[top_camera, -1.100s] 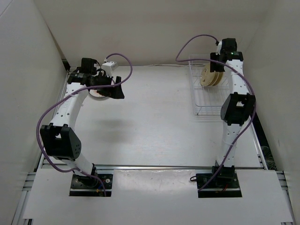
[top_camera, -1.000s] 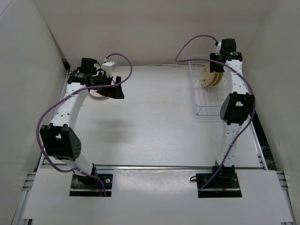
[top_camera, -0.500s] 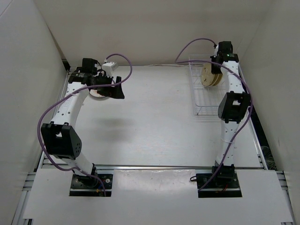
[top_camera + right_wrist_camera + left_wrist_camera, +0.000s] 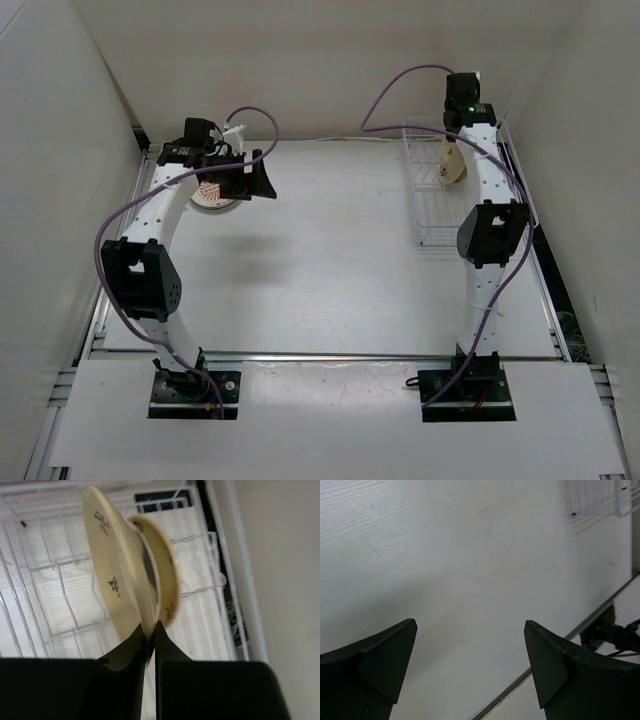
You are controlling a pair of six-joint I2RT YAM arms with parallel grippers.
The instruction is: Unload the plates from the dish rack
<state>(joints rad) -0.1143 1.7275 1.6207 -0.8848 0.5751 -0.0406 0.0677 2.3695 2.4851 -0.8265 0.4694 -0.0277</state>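
Observation:
The white wire dish rack (image 4: 432, 236) stands at the far right of the table. In the right wrist view three cream-yellow plates stand on edge in the rack (image 4: 50, 565). My right gripper (image 4: 150, 625) is shut on the rim of the nearer plate (image 4: 112, 575); the other two stand just behind it. From above, this gripper (image 4: 458, 140) hangs over the rack's far end with the plate (image 4: 452, 165) below it. A white plate with an orange-red sunburst (image 4: 208, 194) lies flat at the far left. My left gripper (image 4: 258, 180) is open and empty just right of it.
The enclosure's walls stand close to the rack on the right and at the back. A small white box (image 4: 236, 133) and purple cables sit by the left arm. The left wrist view shows bare table, the rack's corner (image 4: 600, 500) and the table's metal front rail (image 4: 555, 645).
My right gripper has moved up and the plate it grips has tilted with it. My left arm has swung slightly right, away from the sunburst plate.

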